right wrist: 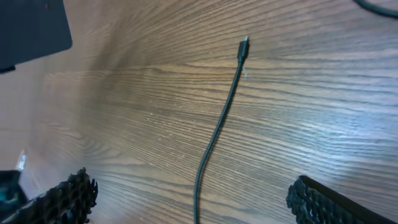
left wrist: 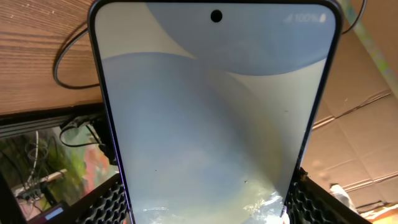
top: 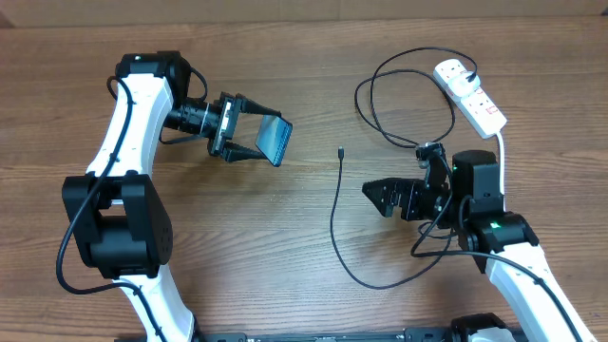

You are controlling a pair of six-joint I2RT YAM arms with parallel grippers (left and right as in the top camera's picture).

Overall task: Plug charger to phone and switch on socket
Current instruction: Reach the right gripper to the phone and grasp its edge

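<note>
My left gripper (top: pixel 255 135) is shut on the phone (top: pixel 275 141) and holds it above the table, its lit blue screen filling the left wrist view (left wrist: pixel 211 112). The charger is a thin black cable (top: pixel 334 204) lying on the wood, its connector tip (top: pixel 341 152) free to the right of the phone; the tip also shows in the right wrist view (right wrist: pixel 244 45). The cable loops up to a white plug in the socket (top: pixel 470 93), a white power strip at the back right. My right gripper (top: pixel 377 198) is open and empty, just right of the cable, its fingers either side of it in the wrist view (right wrist: pixel 193 199).
The socket's thick white cord (top: pixel 501 152) runs down behind the right arm. Cable loops (top: pixel 404 95) lie left of the socket. A cardboard wall (top: pixel 304 9) lines the table's far edge.
</note>
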